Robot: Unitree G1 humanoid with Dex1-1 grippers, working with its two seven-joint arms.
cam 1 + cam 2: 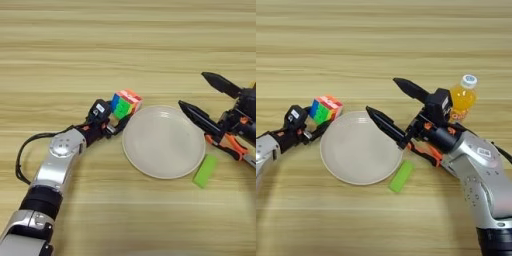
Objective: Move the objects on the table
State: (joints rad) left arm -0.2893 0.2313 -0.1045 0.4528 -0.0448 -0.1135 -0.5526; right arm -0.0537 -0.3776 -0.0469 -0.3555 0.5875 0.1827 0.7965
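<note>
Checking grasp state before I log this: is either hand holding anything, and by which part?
The left hand is at the puzzle cube, beside the plate, but whether it grips it, and by which part, is unclear. The right hand is open over the plate, holding nothing.

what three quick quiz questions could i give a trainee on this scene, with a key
1. True or false: the right gripper is open, one finger over the white plate.
2. What is at the left gripper? A) green block B) puzzle cube C) orange bottle
3. Fill in: the green block lies on the table just off the plate's ___ edge.

Key: 1 true. 2 B, the puzzle cube; grip unclear. 3 lower right. The orange bottle stands behind the right arm.
</note>
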